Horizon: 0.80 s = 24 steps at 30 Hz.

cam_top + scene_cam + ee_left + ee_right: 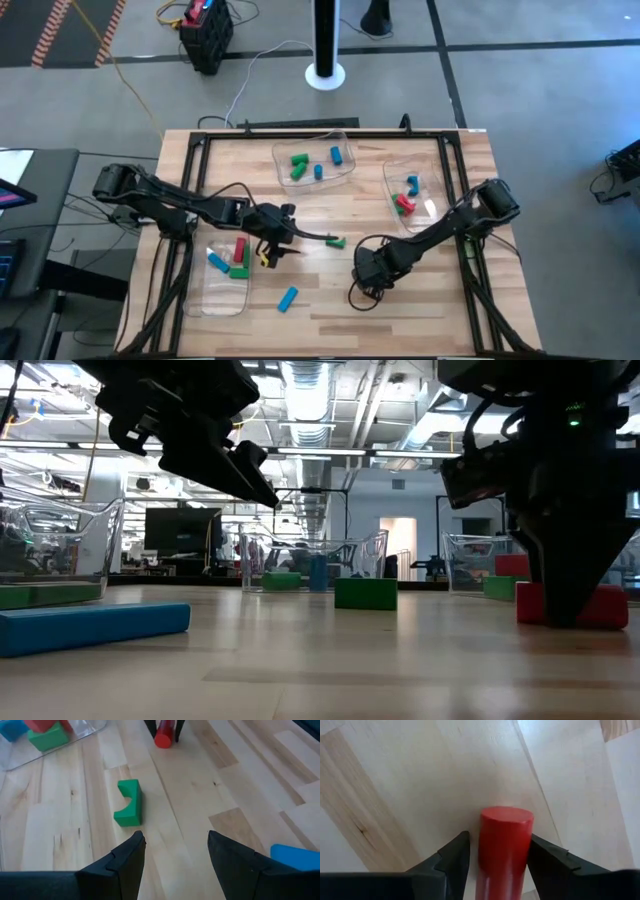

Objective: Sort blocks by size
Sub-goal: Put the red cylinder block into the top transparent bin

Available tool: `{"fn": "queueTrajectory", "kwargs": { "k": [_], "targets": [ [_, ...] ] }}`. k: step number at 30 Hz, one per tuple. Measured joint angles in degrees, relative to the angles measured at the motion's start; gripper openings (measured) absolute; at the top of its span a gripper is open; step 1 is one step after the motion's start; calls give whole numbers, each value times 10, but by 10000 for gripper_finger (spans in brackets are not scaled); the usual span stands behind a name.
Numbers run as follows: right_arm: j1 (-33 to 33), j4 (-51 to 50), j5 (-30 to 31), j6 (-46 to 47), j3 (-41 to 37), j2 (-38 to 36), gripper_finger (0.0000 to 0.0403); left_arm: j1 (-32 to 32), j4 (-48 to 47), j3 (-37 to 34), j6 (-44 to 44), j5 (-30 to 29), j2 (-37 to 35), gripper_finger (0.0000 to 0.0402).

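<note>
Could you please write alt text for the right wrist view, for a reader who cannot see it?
A red cylinder block lies on the pale wooden table between the two dark fingers of the right end effector, which stand on either side of it. Nothing else is in view.

Your overhead shot is evenly lit and fairly bright, with only soft shadows under the arms on the table [320, 300]. At table height you are looking into ceiling lights [305, 390] at 12 o'clock, so the arms turn into dark silhouettes and the wood shows a pale sheen. The near blue block [95, 628] at 8 o'clock is soft. In the right wrist picture the red cylinder [504, 850] is blurred toward 6 o'clock.
</note>
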Motion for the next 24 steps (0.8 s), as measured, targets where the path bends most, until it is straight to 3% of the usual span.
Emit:
{"fn": "queueTrajectory", "kwargs": {
  "k": [10, 24],
  "targets": [
    [0, 0, 3, -13, 0, -2, 164, 0, 12, 0, 4, 0, 0, 210],
    [-9, 33, 6, -53, -1, -2, 166, 0, 17, 0, 9, -3, 0, 210]
  ]
}}
